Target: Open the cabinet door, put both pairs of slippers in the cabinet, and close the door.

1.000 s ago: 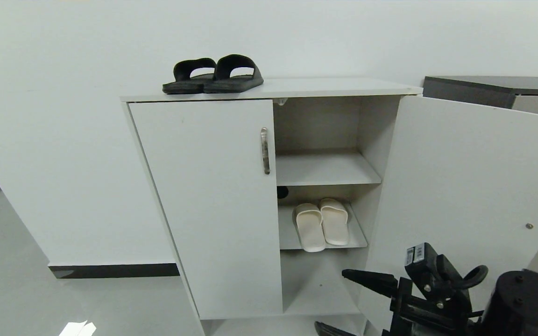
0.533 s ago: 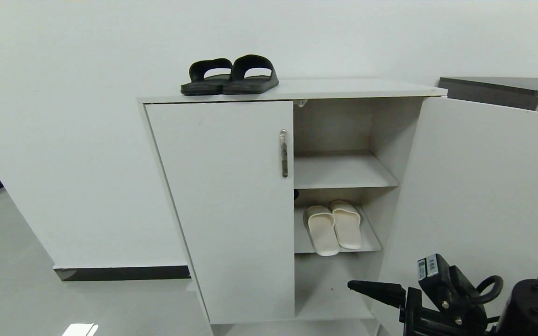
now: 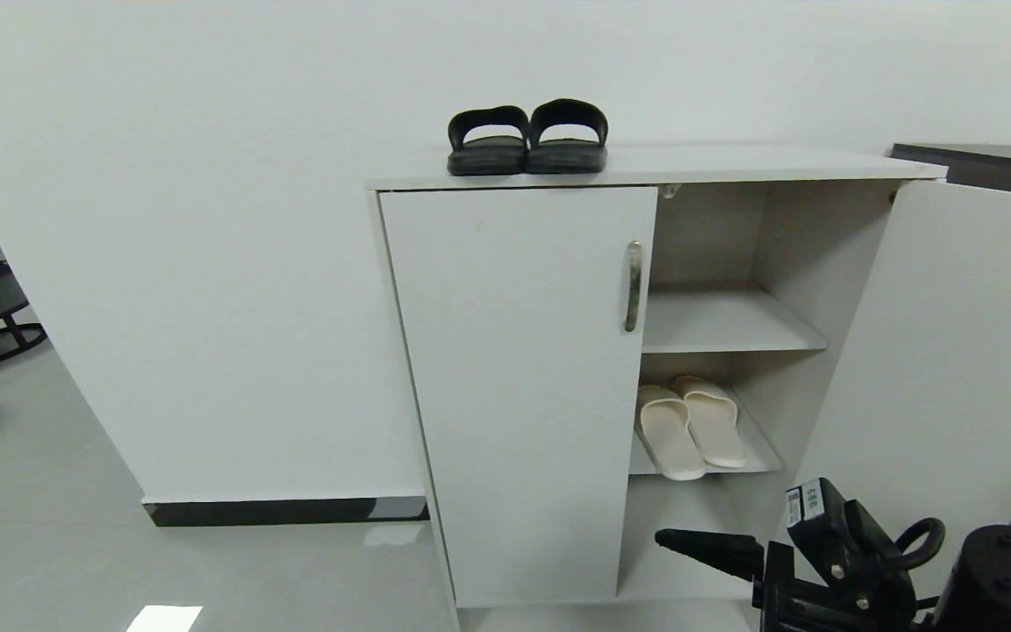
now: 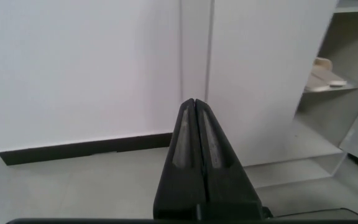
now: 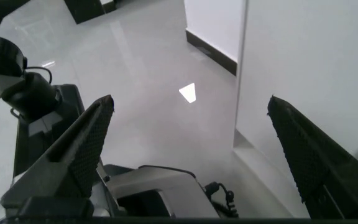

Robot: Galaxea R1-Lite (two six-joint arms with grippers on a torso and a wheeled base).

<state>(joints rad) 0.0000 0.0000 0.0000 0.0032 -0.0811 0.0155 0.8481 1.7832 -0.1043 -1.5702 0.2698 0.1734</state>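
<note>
One pair stowed: white slippers on middle shelf. Black slippers atop cabinet. Left gripper closed, empty; right gripper spread wide beside open door. Risk: high reach shoves black pair off, or arm clips door.

Black robot arms with long pointed claws

The left claw has two flat dark grey fingers; the right claw has wide fingers with a bumpy, dotted skin. On the right arm — a small white sticker with black bars, silver screws, a looped black cable.
</note>
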